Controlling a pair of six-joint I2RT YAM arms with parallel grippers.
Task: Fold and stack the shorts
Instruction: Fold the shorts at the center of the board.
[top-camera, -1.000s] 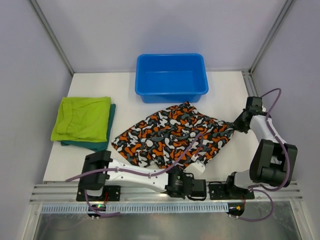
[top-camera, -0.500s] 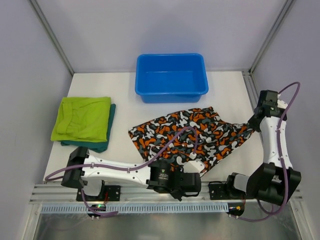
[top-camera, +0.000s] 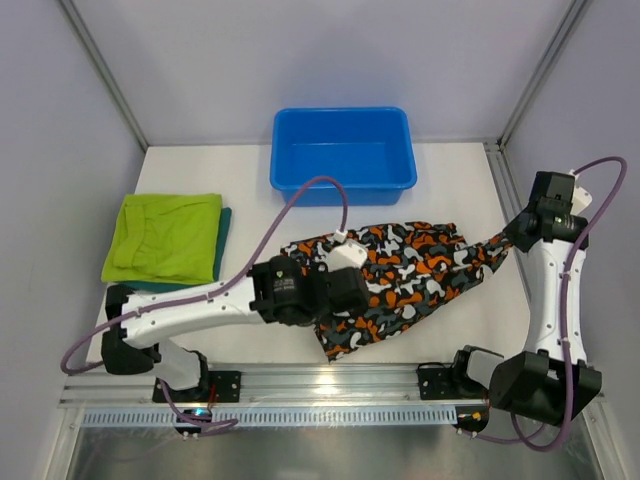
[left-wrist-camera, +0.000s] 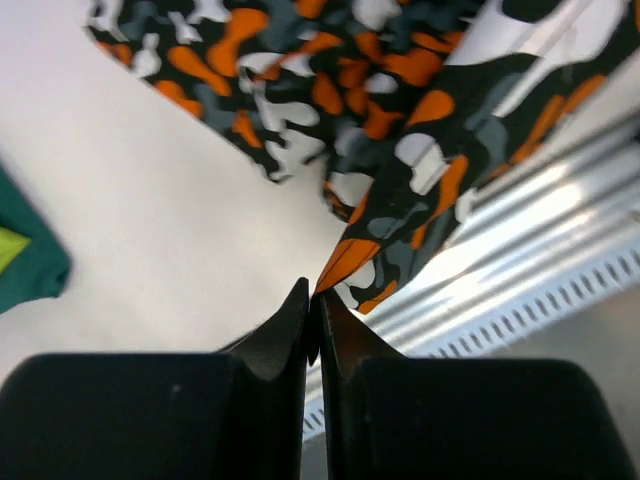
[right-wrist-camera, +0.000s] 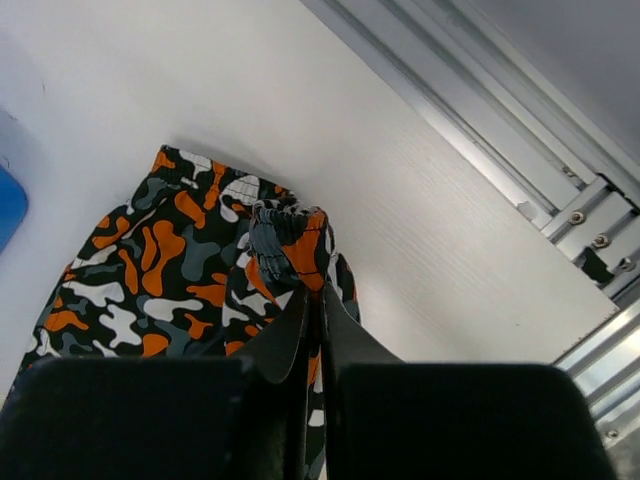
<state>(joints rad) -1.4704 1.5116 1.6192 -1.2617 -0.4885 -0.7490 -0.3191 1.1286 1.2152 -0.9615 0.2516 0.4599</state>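
Holding the camouflage shorts (top-camera: 420, 265) centre frame, our right gripper (right-wrist-camera: 312, 292) clamps a bunched edge; our left gripper (left-wrist-camera: 313, 293), nearly closed, seems to nip a corner.

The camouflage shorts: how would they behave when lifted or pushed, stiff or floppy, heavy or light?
Probably floppy: the camouflage shorts sag and bunch between the left claw and the right claw, each pinching an edge. Likely light, since such small pinches seem to hold them. Pushed, they would probably wrinkle rather than slide whole.

Quick count: three shorts, camo (top-camera: 420, 262), lime (top-camera: 165, 238), teal (top-camera: 175, 290); one blue tub (top-camera: 345, 188); two arms, left (top-camera: 190, 312) and right (top-camera: 548, 290).
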